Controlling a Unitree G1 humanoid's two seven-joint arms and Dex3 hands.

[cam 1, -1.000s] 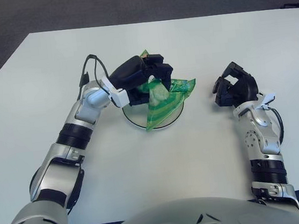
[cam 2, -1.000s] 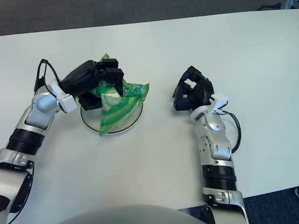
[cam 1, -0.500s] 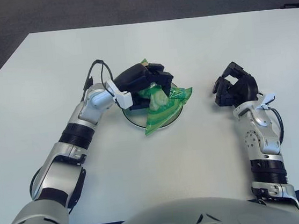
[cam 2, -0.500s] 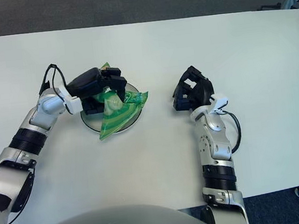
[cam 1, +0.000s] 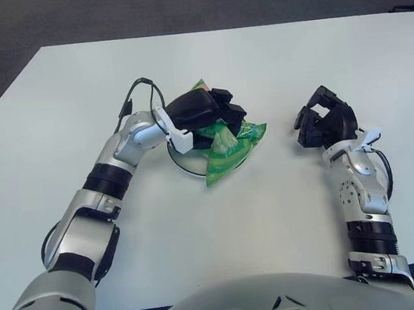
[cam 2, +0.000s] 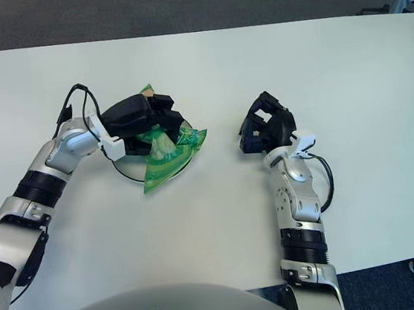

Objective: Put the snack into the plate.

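A green snack bag (cam 1: 228,148) lies across a round plate (cam 1: 180,162) in the middle of the white table, its lower corner hanging over the plate's near rim. My left hand (cam 1: 213,113) is over the plate with its fingers curled down on the top of the bag. The hand hides most of the plate and the bag's upper part. My right hand (cam 1: 324,121) rests on the table well to the right of the plate, fingers curled, holding nothing.
The white table (cam 1: 255,52) stretches out on all sides of the plate. A black cable (cam 1: 134,96) loops up from my left wrist. Dark floor lies beyond the table's far edge.
My left hand has lowered and moved slightly right with the snack bag, pressing it down onto the plate; the bag has bunched up. The right hand has not moved.
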